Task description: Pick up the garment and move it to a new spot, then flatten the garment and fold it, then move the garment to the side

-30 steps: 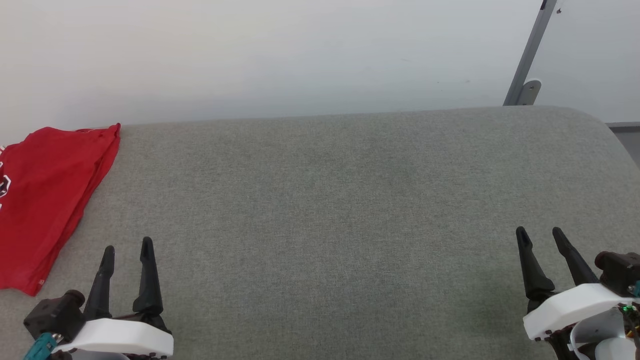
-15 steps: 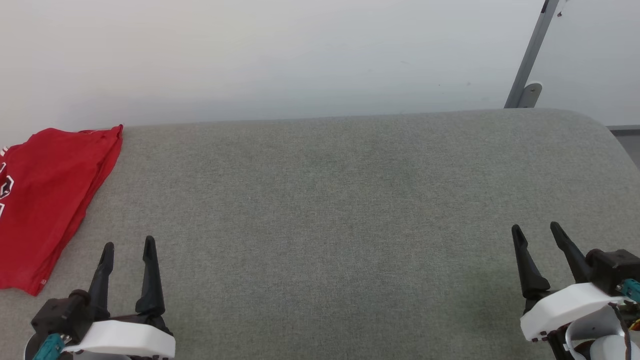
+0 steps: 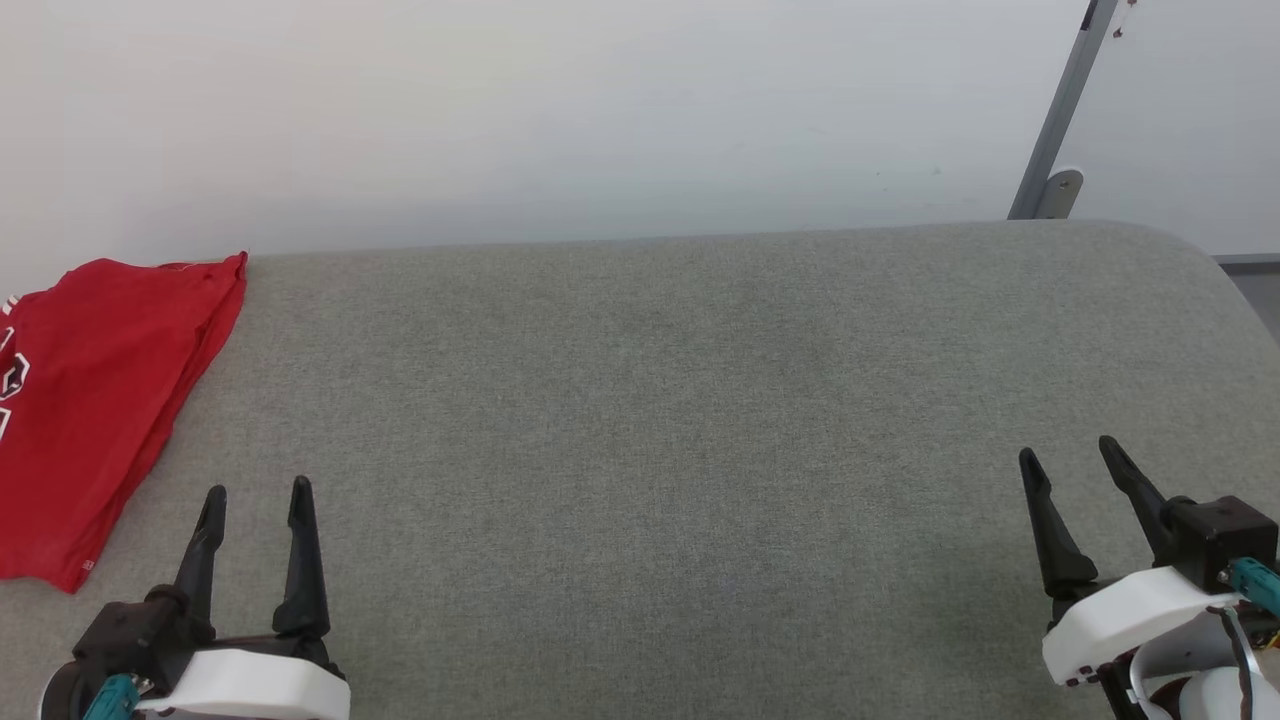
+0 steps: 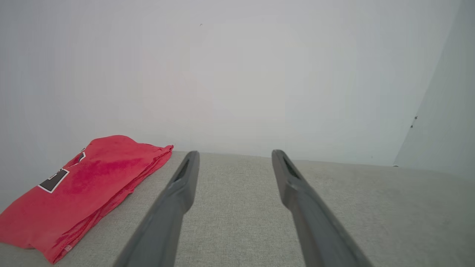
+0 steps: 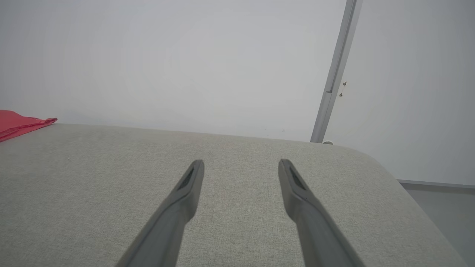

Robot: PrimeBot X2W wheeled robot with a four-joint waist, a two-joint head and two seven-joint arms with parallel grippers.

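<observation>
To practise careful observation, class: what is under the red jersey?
The red jersey lies in layers on the grey fabric surface, which shows around its near and right edges. Anything beneath or between the layers is covered and cannot be seen.

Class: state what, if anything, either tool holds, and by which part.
Nothing is held: left tool and right tool are open and empty; the garment lies apart.

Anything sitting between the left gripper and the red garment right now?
Nothing. Bare grey fabric surface runs from the left gripper to the garment, seen in the head and left wrist views.
</observation>
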